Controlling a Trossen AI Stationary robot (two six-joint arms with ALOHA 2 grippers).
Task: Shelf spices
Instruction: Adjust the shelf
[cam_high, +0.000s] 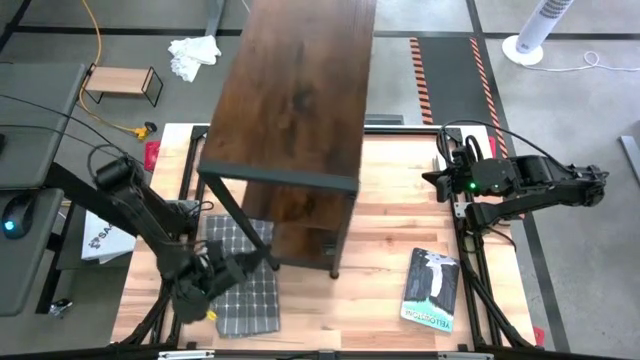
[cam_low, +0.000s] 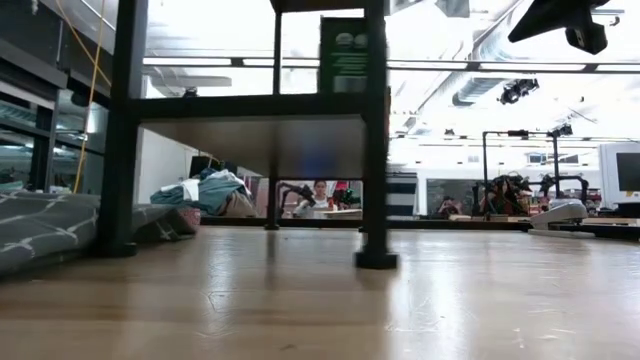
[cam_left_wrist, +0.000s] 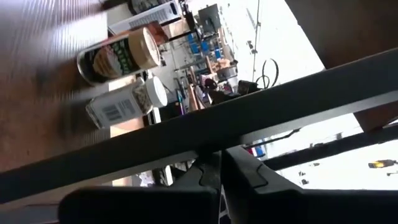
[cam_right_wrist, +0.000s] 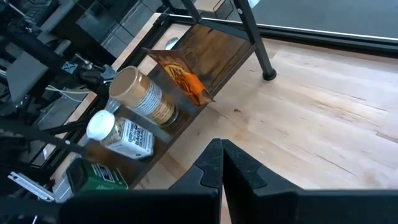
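Left gripper (cam_high: 262, 262), fingers pinched together, empty, at shelf's (cam_high: 290, 90) front leg, ~7 o'clock on table (cam_high: 380, 190); right gripper (cam_high: 432, 181) likewise closed, empty, ~3 o'clock; tan canister (cam_right_wrist: 142, 93) & white-capped jar (cam_right_wrist: 121, 137) already shelved. Risk: left arm clips frame, jars topple. Labels unreadable; book (cam_high: 431, 290) title too.

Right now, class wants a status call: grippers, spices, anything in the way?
Left gripper shut, empty, at shelf front. Right gripper shut, empty, at table's right side. Tan canister and white-capped jar already shelved. Shelf frame blocking left gripper.
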